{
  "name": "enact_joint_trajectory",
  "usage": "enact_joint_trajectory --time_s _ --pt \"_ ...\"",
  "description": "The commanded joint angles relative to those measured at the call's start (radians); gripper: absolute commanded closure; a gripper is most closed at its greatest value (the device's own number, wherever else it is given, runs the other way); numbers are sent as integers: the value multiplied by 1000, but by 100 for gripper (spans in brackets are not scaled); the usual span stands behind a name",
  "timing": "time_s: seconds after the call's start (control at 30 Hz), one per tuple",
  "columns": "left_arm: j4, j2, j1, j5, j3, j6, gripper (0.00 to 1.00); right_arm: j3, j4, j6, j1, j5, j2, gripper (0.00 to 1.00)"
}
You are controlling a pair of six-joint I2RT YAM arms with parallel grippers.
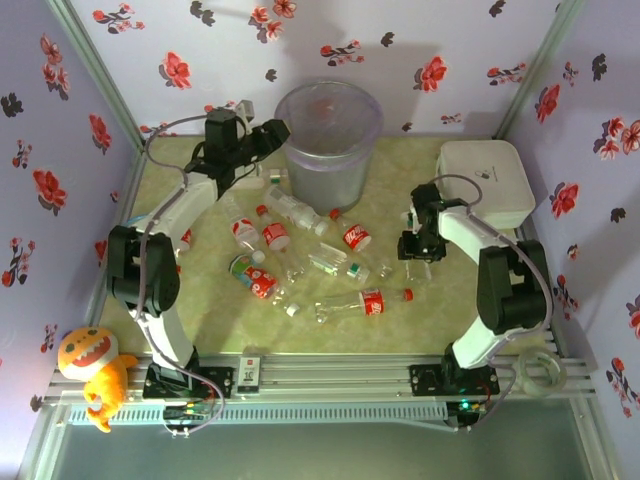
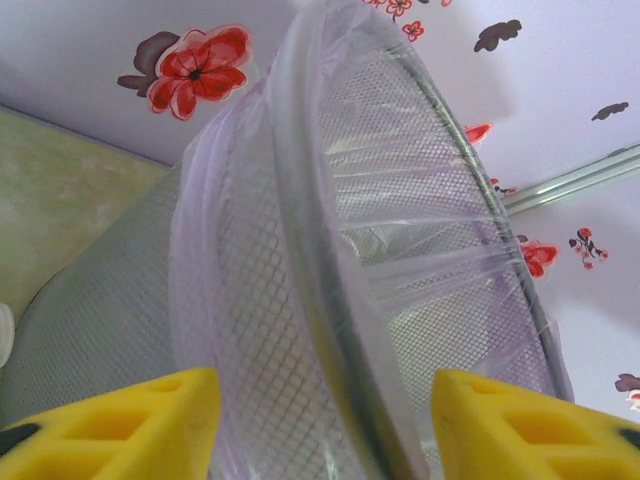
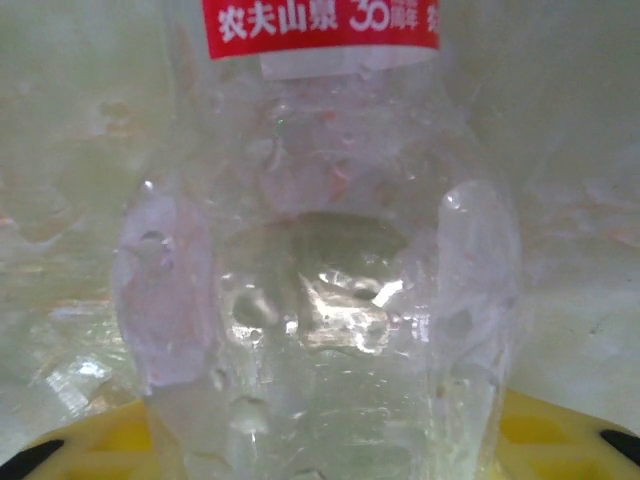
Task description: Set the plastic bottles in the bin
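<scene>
White rounded-square box (image 1: pixel 487 182) sits at the far right corner of the table (image 1: pixel 400 320), lid on, a small dark mark on top. The table itself is a mottled yellow-green. Down at the near left, an orange plush toy (image 1: pixel 92 372) with a wide toothy grin leans against the metal rail (image 1: pixel 340 378) along the front edge. On that rail, a small white block (image 1: pixel 250 371) with a dark face. Near right, a clear ring of tape (image 1: pixel 535 372) lies flat. All round, lilac walls (image 1: pixel 430 40) scattered with red and black flowers.
</scene>
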Motion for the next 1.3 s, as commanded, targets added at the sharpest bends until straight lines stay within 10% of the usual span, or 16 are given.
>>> enact_joint_trajectory --time_s 0.0,0.37,0.87,1.27 --pt "-73 42 -7 12 72 61 48 58 -65 -11 -4 33 -73 52" --pt "-300 126 -7 49 263 139 80 126 -116 -21 -3 49 -192 53" --pt "-487 91 -20 142 412 130 83 489 -81 0 -25 -7 -370 56" --pt "-486 166 -28 226 425 87 82 737 181 109 44 -197 -187 56"
